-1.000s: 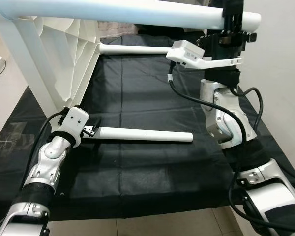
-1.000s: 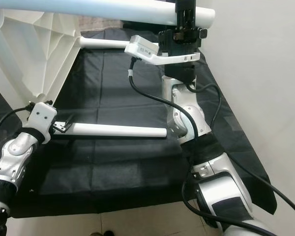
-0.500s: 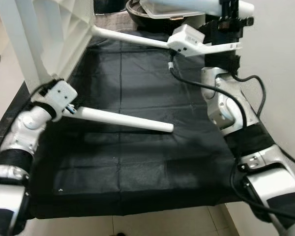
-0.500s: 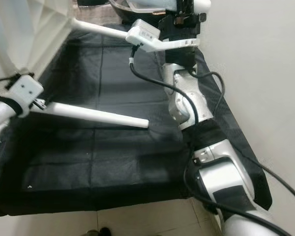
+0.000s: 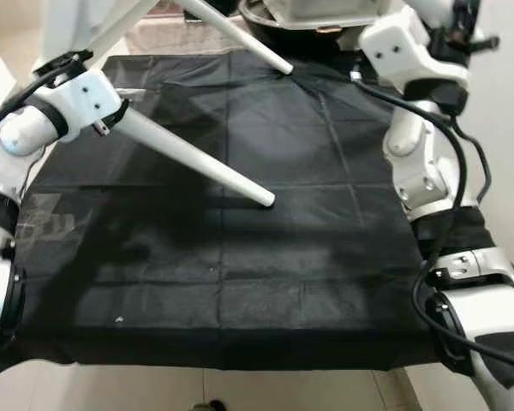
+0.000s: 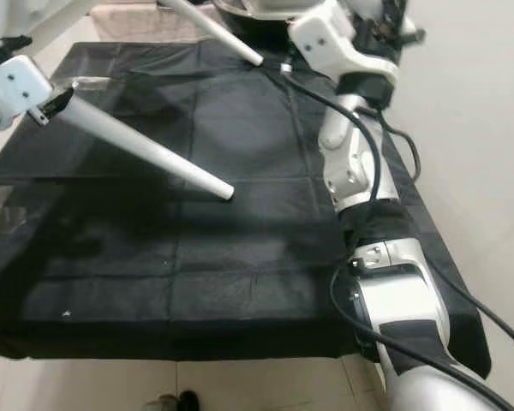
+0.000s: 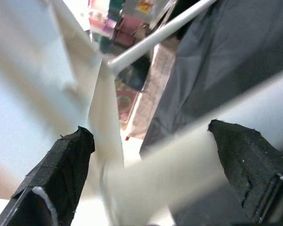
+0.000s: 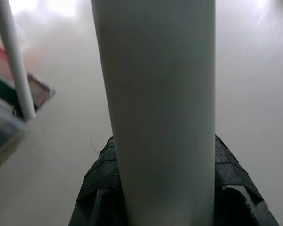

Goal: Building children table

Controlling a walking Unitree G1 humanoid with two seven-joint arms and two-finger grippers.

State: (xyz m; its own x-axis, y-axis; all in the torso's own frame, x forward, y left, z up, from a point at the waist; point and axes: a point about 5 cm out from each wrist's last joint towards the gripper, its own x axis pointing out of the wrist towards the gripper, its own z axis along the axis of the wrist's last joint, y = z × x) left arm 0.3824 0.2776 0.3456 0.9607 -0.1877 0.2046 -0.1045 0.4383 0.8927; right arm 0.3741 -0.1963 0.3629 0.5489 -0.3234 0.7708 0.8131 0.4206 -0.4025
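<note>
- Since the white plastic table [image 5: 77, 17] is lifted off the black cloth [image 5: 240, 248] and tilted, I see mostly its legs: the near leg [image 5: 188, 158] slants down from the left with its tip just above the middle of the cloth, and a far leg [image 5: 240, 38] slants down at the back.
- My left gripper [image 7: 151, 174] sits at the top of the near leg, on the left; its two fingers [image 7: 61, 169] stand wide apart on either side of the table top's edge, one of them across the leg, and I cannot tell whether they press on it.
- My right gripper [image 8: 162, 188] is raised at the far right, its jaws closed around a white leg [image 8: 155, 94] that runs straight out between them.
- I judge the table light for its bulk, hollow and stiff, but awkward: the long legs act as levers, so any tilt swings the whole frame.
- The smooth round plastic looks slippery; I would hold each leg close to where it joins the top, not near the tip.
- I can read no brand, label or writing anywhere; the coloured things past the table are too blurred.
</note>
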